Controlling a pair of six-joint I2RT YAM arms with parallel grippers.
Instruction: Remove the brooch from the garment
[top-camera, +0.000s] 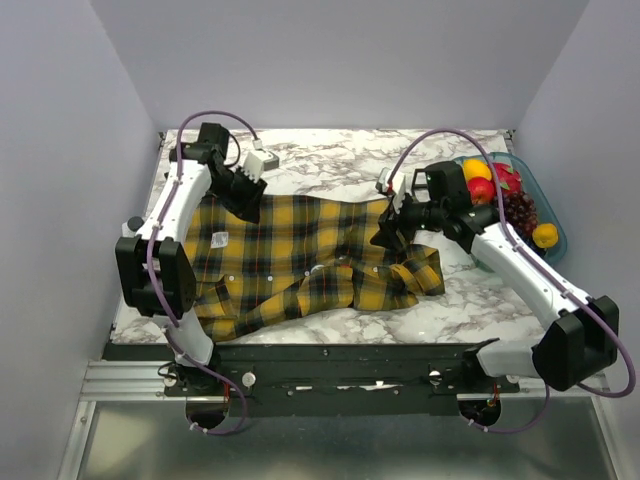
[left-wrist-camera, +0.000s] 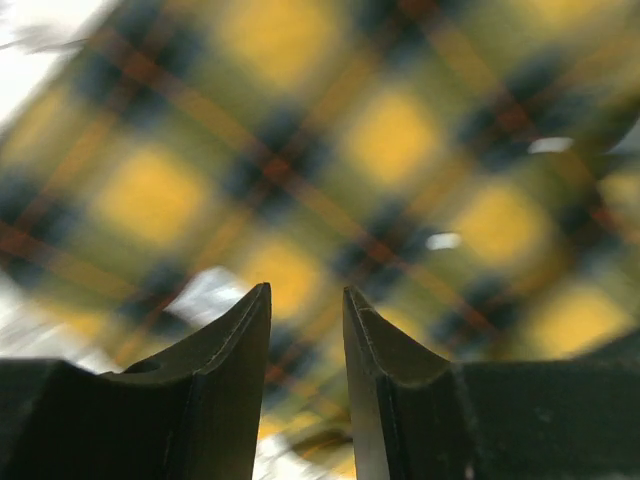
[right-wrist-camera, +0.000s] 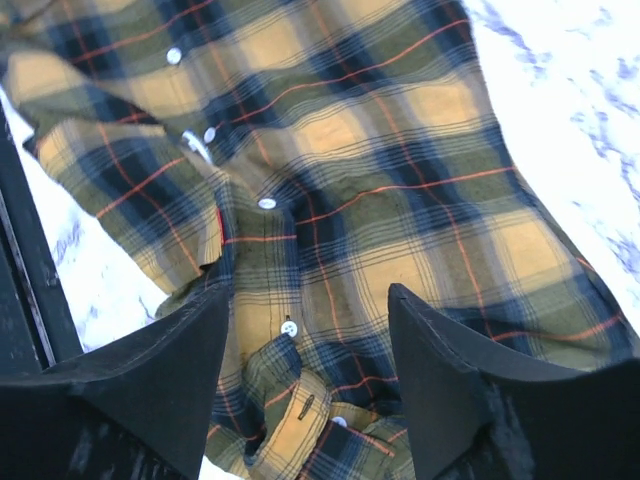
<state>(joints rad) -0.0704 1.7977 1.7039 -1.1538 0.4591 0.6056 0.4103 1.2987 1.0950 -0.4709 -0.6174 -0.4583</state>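
- Right gripper (right-wrist-camera: 308, 290): jaws wide apart and empty, hovering over the plaid shirt (right-wrist-camera: 380, 150), right of centre in the overhead frame.
- Left gripper (left-wrist-camera: 305, 292): jaws narrowly parted with nothing visibly between them, well above the shirt's upper-left part.
- Brooch: likely the silvery elongated piece on the shirt near the white buttons (right-wrist-camera: 267, 203).
- Best reach it before closing, then pin the cloth with one gripper and pull with the other.

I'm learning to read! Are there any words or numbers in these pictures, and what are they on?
No words or numbers can be read anywhere here.
The small white label on the plaid shirt: too small to read.
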